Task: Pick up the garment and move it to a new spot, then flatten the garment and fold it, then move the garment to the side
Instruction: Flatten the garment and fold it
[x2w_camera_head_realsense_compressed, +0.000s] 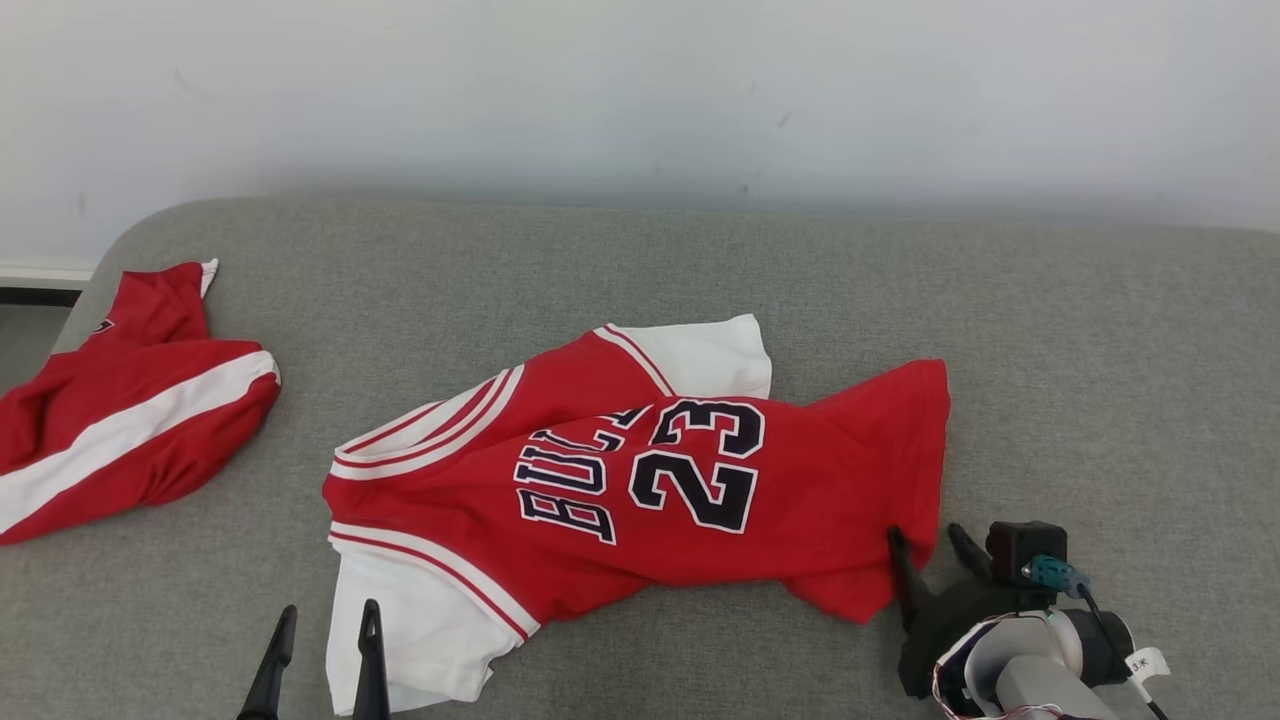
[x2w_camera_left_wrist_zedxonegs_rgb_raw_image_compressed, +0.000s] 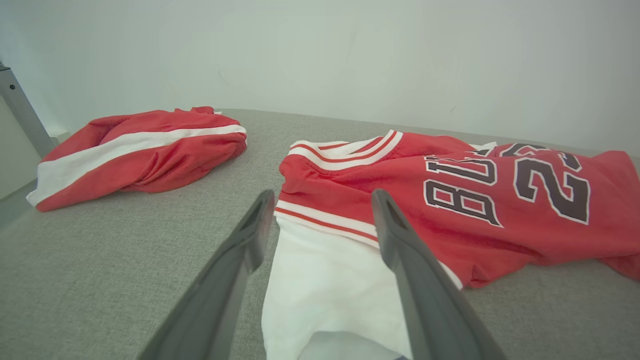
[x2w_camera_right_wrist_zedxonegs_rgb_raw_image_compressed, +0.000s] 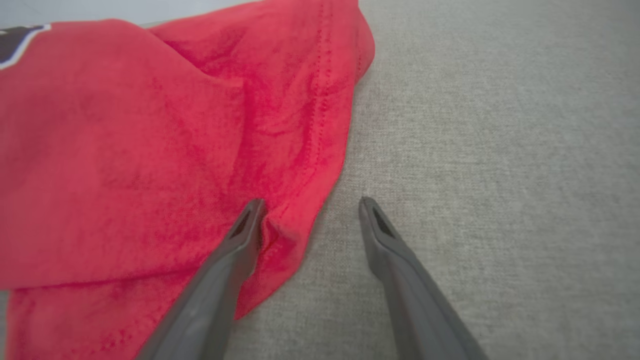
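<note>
While the jersey (x2w_camera_head_realsense_compressed: 820, 470) lies crumpled at mid grey fabric surface (x2w_camera_head_realsense_compressed: 1100, 350), its long axis runs left to right, one end at each arm. At the hem corner the right fingers (x2w_camera_head_realsense_compressed: 900, 565) stand spread, one tip touching cloth (nothing gripped). Over the white sleeve (x2w_camera_head_realsense_compressed: 420, 620) the left fingers (x2w_camera_head_realsense_compressed: 372, 660) stand spread, holding nothing; contact cannot be told.

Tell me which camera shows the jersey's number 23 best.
Head view: the number 23 lies whole and nearly face-on. The left wrist view sees it slanted, at a shallow angle. The right wrist view catches just a dark corner of print at its edge.
</note>
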